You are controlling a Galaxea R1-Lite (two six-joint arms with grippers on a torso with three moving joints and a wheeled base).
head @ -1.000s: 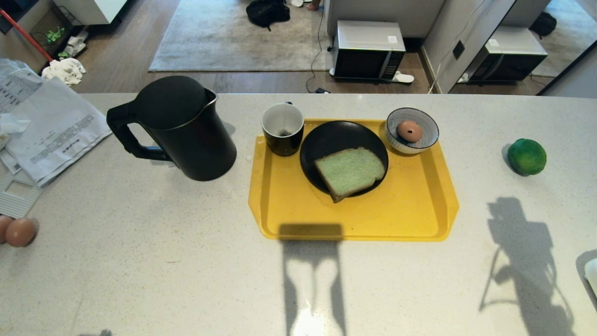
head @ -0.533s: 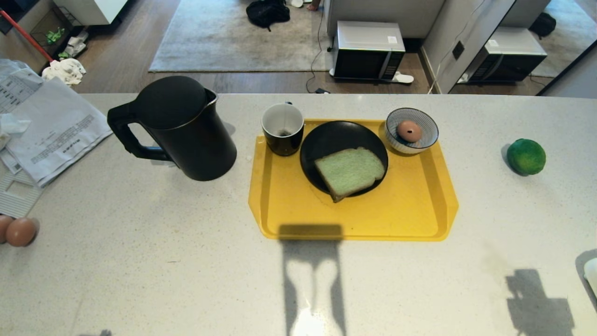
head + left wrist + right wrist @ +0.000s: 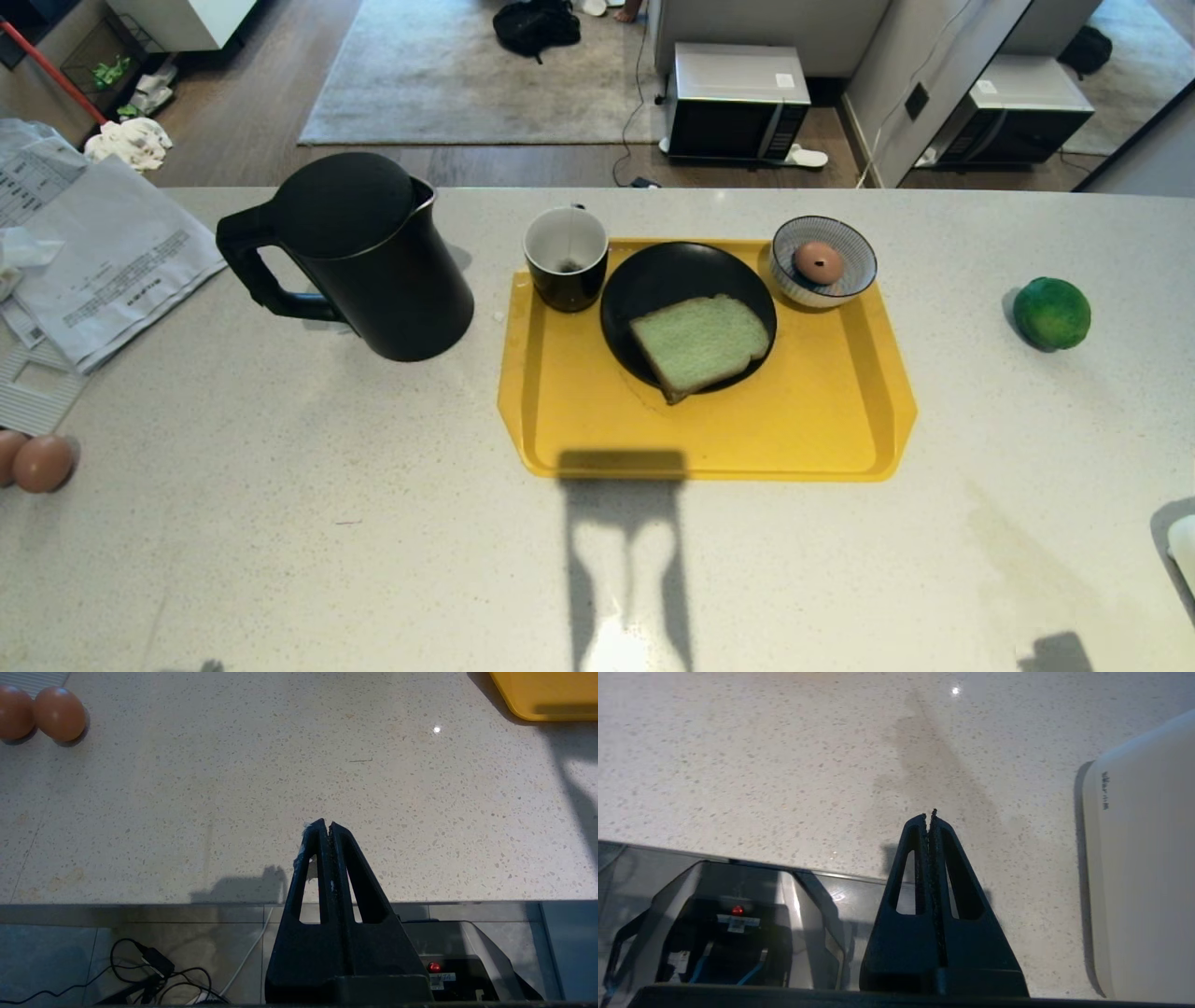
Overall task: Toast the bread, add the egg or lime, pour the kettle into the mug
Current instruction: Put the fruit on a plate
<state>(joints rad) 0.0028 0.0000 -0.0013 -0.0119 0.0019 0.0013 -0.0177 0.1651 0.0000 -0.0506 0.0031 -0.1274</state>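
Observation:
The pale green bread (image 3: pixel 699 342) lies on a black plate (image 3: pixel 665 271) on the yellow tray (image 3: pixel 794 429). An egg (image 3: pixel 819 262) sits in a striped bowl (image 3: pixel 825 260) at the tray's far right corner. The black mug (image 3: pixel 566 257), white inside, stands at the tray's far left corner. Left of it stands the black kettle (image 3: pixel 359 252), handle pointing left. The lime (image 3: pixel 1052 313) rests on the counter to the right. Neither arm shows in the head view. My left gripper (image 3: pixel 325 824) is shut and empty over the counter's near edge. My right gripper (image 3: pixel 929 814) is likewise shut and empty.
Papers (image 3: pixel 103 252) lie at the counter's left end, with two brown eggs (image 3: pixel 37 462) near the left front, also in the left wrist view as eggs (image 3: pixel 56 713). A white appliance (image 3: pixel 1143 858) stands at the right front edge. A microwave (image 3: pixel 738 98) sits on the floor beyond.
The right arm's shadow on the counter has slid back toward the near right edge and almost left the head view. Objects on the counter have not moved.

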